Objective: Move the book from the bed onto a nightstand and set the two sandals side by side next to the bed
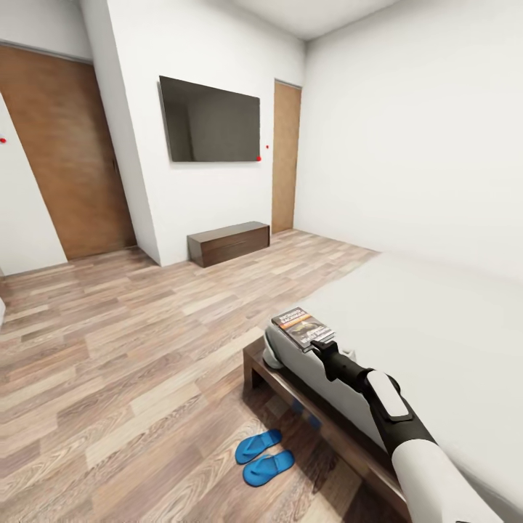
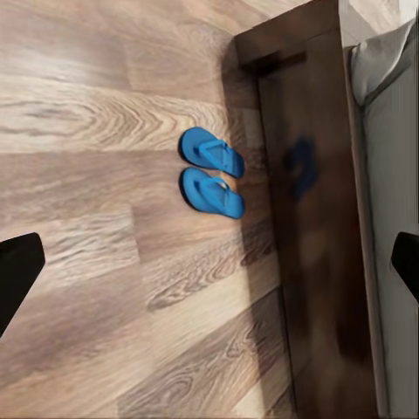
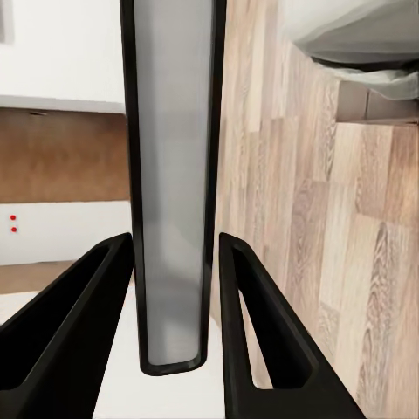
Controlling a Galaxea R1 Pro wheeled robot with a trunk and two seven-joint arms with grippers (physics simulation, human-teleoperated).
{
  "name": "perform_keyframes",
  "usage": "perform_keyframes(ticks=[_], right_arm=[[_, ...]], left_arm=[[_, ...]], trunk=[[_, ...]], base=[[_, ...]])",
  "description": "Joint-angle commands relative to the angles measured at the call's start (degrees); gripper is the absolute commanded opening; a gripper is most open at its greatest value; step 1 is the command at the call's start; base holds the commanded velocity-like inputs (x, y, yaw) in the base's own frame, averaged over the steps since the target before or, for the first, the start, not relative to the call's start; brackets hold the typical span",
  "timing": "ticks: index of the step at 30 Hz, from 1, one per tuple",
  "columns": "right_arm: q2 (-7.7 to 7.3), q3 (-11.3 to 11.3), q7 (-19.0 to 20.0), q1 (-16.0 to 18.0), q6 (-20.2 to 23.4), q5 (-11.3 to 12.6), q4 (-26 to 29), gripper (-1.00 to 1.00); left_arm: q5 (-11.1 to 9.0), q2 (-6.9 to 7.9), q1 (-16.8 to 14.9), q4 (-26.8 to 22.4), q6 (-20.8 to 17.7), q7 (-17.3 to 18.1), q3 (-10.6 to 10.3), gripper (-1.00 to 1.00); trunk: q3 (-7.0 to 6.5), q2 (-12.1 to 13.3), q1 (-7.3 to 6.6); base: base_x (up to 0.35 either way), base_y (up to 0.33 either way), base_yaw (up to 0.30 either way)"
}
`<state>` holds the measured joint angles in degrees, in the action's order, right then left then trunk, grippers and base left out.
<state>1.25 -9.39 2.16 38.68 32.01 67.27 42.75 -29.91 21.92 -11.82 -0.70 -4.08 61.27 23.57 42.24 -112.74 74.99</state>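
Right end effector (image 1: 325,344): clenched on the book, one black finger each side of it; arm reaches in from near right, over the bed's near-left corner.
Right fingers (image 3: 262,349): in the right wrist view, both flank the book's (image 3: 172,183) edge, seen end-on as a thin grey strip w/ dark borders; pressed against it on both sides.
Book (image 1: 303,328): dark cover, orange-and-white band, face up; held at its near edge, above the mattress corner. Can't tell if it touches the mattress.
Bed (image 1: 421,327): light-grey mattress on dark brown frame; fills right side of the head view.
Bed frame (image 2: 314,218): in the left wrist view a dark glossy rail, w/ a faint blue reflection of the sandals.
Sandals (image 1: 265,456): two bright blue flip-flops on the wood floor, side by side, close together, parallel; just left of the bed frame, near its foot corner.
Sandals, left wrist view (image 2: 211,171): pair lying flat, straps up, just beside the frame.
Left end effector (image 2: 214,271): released, black fingertips (image 2: 17,275) wide apart at the picture's edges; nothing between them; hangs above the floor by the sandals.
Floor (image 1: 123,349): wood plank, light brown-grey.
Far wall: TV (image 1: 211,120) mounted, low dark cabinet (image 1: 229,242) under it.
Doors: one wooden door (image 1: 67,152) far left, another (image 1: 286,155) far, right of TV.
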Motion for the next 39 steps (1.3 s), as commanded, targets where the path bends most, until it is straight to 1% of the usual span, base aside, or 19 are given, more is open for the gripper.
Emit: perform_keyframes(ticks=[1,4,5,8,14,21,27,29,30,33,35,39], right_arm=[[0.09,-0.35,0.13,0.03,0.42,-0.03,0.03,-1.00],[0.09,-0.36,0.13,0.01,0.42,-0.03,0.03,-1.00],[0.10,-0.36,0.13,0.02,0.42,-0.03,0.02,-1.00],[0.12,-0.38,0.13,0.03,0.42,-0.03,0.01,-1.00],[0.11,-0.43,0.08,0.05,0.42,-0.07,-0.02,-1.00],[0.07,-0.45,0.05,0.00,0.42,-0.13,-0.03,-1.00],[0.11,-0.45,0.04,0.00,0.42,-0.12,-0.04,-1.00],[0.12,-0.45,0.06,0.01,0.42,-0.12,-0.04,-1.00],[0.13,-0.45,0.08,0.02,0.42,-0.12,-0.04,-1.00],[0.14,-0.45,0.10,0.03,0.42,-0.12,-0.04,-1.00],[0.15,-0.45,0.11,0.01,0.42,-0.12,-0.04,-1.00],[0.15,-0.45,0.12,0.04,0.42,-0.12,-0.04,-1.00]], left_arm=[[-0.87,-0.12,0.03,0.03,-0.42,0.33,0.04,1.00],[-2.23,-0.49,0.16,0.01,-0.38,0.85,0.01,1.00],[-2.75,-0.85,0.25,0.01,-0.35,1.14,0.00,1.00],[-3.20,-1.42,0.32,0.00,-0.27,1.39,0.02,1.00],[-3.59,-2.31,0.38,0.00,0.10,1.65,0.02,1.00],[-3.69,-2.58,0.48,-0.01,0.83,2.53,0.01,1.00],[-3.37,-2.69,0.93,-0.07,2.24,3.76,-0.11,1.00],[-3.08,-2.76,1.04,-0.08,3.55,3.92,-0.17,1.00],[-2.62,-2.91,1.13,-0.09,5.90,4.11,-0.21,1.00],[-1.91,-3.25,1.20,-0.09,10.11,5.05,-0.23,1.00],[-1.59,-3.44,1.23,-0.07,12.27,6.43,-0.24,1.00],[-1.19,-3.66,1.25,-0.06,14.85,10.34,-0.26,1.00]], trunk=[[0.06,-0.03,-0.01],[0.06,-0.03,-0.01],[0.06,-0.03,-0.01],[0.06,-0.03,-0.01],[0.06,-0.03,-0.01],[0.06,-0.03,-0.01],[0.06,-0.03,-0.01],[0.06,-0.03,-0.01],[0.06,-0.03,-0.01],[0.06,-0.03,-0.01],[0.06,-0.03,-0.01],[0.06,-0.03,-0.01]], base=[[0.000,0.000,0.150],[0.000,0.000,0.149],[0.000,0.000,0.149],[0.000,0.000,0.149],[0.000,0.000,0.148],[0.000,0.000,0.148],[0.000,0.000,0.144],[0.000,0.000,0.141],[0.000,0.000,0.140],[0.000,0.000,0.140],[0.000,0.000,0.139],[0.000,0.000,0.139]])
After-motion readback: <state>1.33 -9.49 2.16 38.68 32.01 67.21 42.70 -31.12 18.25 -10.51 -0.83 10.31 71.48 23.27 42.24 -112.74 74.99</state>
